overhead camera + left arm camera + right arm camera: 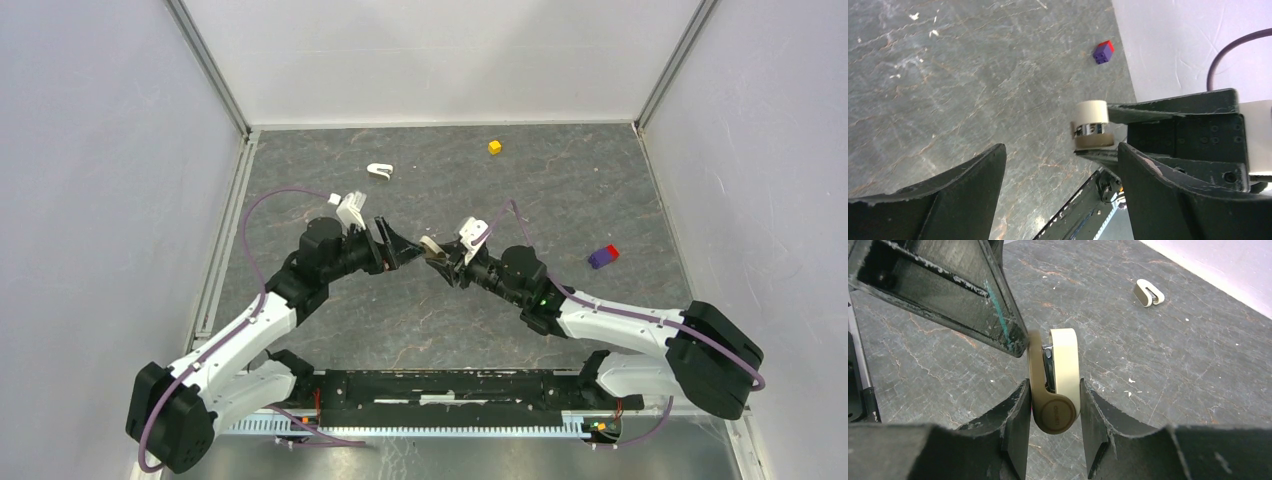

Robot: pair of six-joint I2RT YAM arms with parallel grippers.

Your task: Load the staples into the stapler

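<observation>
Looking down from the top camera, I see both arms meeting nose to nose over the middle of the grey table (450,330). A yellow cube (494,147) sits far back, a purple-and-red block (603,256) lies off to the right, and a small pale U-shaped piece (379,171) lies beyond the left arm, all well apart from the grippers. From up there the stapler (432,246) is barely a pale sliver between black fingers. The right wrist camera shows it properly: its cream arm and tan arm are slightly parted with metal showing inside. Its rounded hinge end is pinched by the right gripper (1054,385) and its open end points away. One finger (948,290) of the left gripper (1062,152) fills the upper left of that view, its tip just beside the tan arm (touching or not, I cannot tell). The left wrist camera shows its jaws spread wide with nothing between them, the stapler beyond the gap. I cannot pick out the staples in any view.
</observation>
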